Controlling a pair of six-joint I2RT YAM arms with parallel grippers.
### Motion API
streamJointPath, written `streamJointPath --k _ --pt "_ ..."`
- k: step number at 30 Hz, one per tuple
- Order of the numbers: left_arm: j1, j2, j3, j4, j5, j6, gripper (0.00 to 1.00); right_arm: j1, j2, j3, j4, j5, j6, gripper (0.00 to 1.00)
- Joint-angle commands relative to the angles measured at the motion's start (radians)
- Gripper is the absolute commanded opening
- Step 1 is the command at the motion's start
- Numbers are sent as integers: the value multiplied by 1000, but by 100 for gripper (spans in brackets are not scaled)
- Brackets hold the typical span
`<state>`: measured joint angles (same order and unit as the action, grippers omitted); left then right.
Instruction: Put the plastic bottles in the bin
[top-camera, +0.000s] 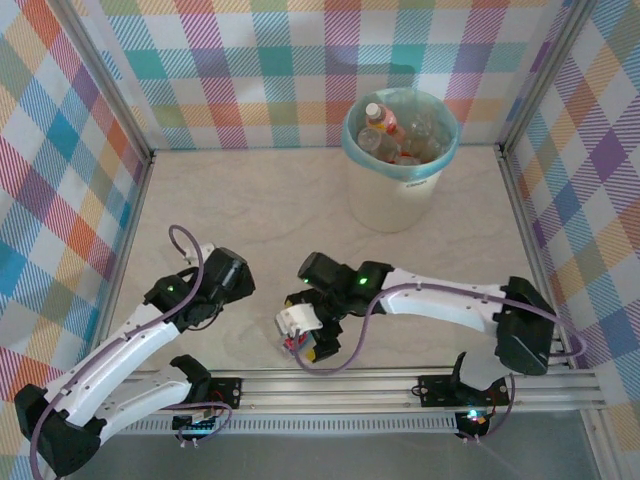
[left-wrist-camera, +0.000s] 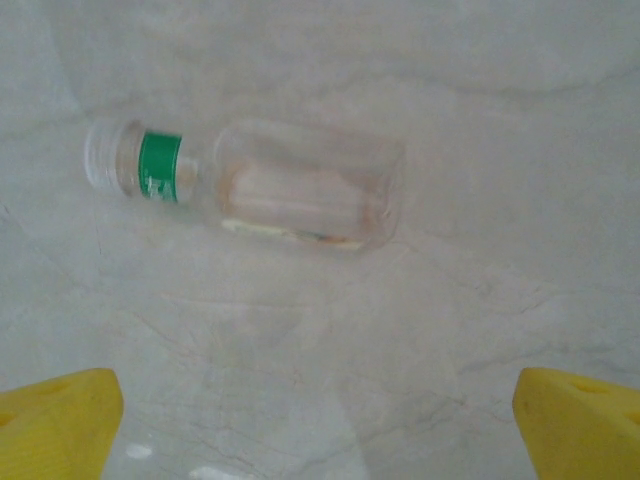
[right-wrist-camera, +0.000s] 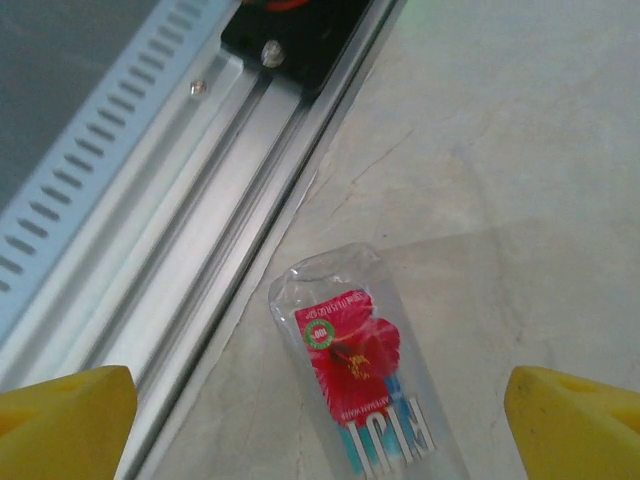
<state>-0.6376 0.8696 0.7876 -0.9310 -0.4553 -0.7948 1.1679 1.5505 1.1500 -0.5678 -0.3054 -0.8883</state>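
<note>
While the left gripper (left-wrist-camera: 320, 428) and right gripper (right-wrist-camera: 320, 425) hang spread, checked, perhaps cloth, walls (top-camera: 300, 70) enclose the marbled table (top-camera: 250, 210)

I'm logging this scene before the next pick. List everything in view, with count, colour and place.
bin: one, cream-white with a teal liner, far side of the table, right of centre.
bottles in the bin: several, clear and orange, exact count unclear, piled inside.
green-banded bottle: one, clear, lying on its side on the table.
flower-label bottle: one, clear with a red flower label, lying on the table beside the rail.
table: one, pale marbled.
walls: three, multicoloured check, at the back and both sides.
rail: one, silver, near edge.
left arm: one, white and black; left jaws open, yellow tips, over the green-banded bottle.
right arm: one, white and black; right jaws open, yellow tips, over the flower-label bottle.
</note>
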Motion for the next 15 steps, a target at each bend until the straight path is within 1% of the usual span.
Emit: streamJointPath --k 1,4,10,15 --pt "10 -42 -45 27 -7 -92 100 39 65 59 18 78 -110 95" --pt "13 -84 -61 -21 -65 -117 100 59 145 97 3 118 -120 94" --pt "12 -237 -68 -80 -193 -136 100 75 251 145 -14 192 -165 92" --pt "12 -318 -70 -105 -236 -140 100 87 313 147 -11 233 -208 90"
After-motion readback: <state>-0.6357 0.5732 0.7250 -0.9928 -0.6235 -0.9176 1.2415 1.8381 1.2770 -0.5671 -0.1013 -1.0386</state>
